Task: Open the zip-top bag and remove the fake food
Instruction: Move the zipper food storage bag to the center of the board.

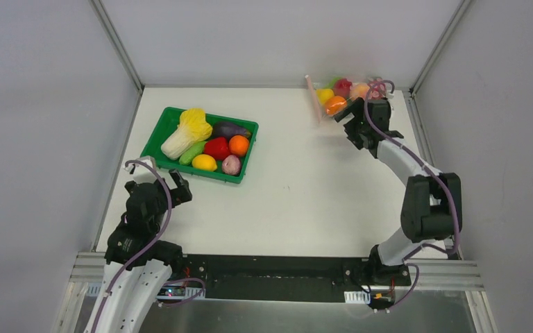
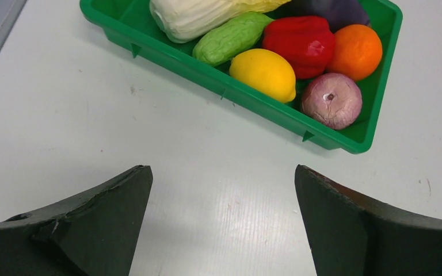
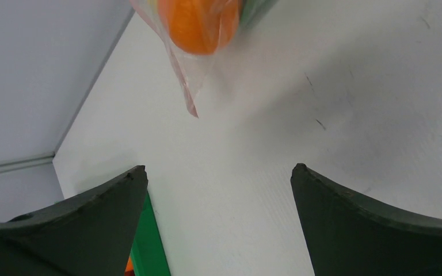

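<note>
The zip-top bag (image 1: 343, 97) lies at about 1 o'clock on the worktop (image 1: 298, 201), close to the far right corner. Its pink zip strip (image 1: 314, 101) runs along the bag's 9 o'clock edge. The fake food (image 1: 335, 105) is inside it: an orange piece, a yellow one, a red one and a peach-coloured one, bunched together.

The right gripper (image 1: 350, 123) sits just at the bag's 6 o'clock side, its jaws spread wide and grasping nothing. In the right wrist view a corner of the bag, with the orange piece inside, shows at 12 o'clock ahead of the fingers, apart from them.

The left gripper (image 1: 156, 183) is at about 8 o'clock, released and empty. At its 1 o'clock is the green tray (image 1: 250, 151), which holds other produce, with bare worktop between them.
</note>
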Tool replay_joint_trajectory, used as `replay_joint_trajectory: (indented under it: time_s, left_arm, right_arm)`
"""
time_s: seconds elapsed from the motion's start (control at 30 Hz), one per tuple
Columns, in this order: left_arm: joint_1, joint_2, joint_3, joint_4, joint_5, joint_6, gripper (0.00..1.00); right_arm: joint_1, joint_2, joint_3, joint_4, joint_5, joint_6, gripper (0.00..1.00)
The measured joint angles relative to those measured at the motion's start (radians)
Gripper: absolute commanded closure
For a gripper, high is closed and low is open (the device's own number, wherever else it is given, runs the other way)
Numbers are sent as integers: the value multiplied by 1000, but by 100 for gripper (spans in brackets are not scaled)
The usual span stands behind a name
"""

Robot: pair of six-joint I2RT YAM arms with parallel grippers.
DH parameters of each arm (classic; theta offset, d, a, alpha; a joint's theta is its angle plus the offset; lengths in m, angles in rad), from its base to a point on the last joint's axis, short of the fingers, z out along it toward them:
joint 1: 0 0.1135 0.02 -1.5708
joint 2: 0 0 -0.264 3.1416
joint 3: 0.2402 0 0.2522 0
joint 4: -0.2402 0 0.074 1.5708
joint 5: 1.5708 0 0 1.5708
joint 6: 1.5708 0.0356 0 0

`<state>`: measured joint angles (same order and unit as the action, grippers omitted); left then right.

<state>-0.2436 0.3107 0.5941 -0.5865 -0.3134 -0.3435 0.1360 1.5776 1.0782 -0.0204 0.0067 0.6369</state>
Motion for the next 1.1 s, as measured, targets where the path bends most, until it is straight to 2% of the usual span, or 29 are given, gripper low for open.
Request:
replay_joint_trajectory:
  time_s: [0.3,0.5,0.67,0.8,0.97,1.0,1.1]
  left_arm:
    - [0,6,-30,60,74,2,1]
    - [0,30,-32,95,124,16,1]
    - [0,29,-36,112,157,21,1]
    - [0,29,-38,122,181,22,1]
    - [0,20,-38,138,201,22,1]
    - [0,19,-38,140,203,22,1]
    - [0,14,-42,145,211,22,1]
  right_arm:
    - [5,339,217,168,-23,96,1]
    - [31,500,304,225,-5,141,12]
    - [62,576,339,259,22,179,37]
    - [78,594,341,280,45,207,66]
    - [89,587,304,340,88,226,96]
    - [89,581,287,345,93,227,100]
    - [89,548,233,352,101,227,100]
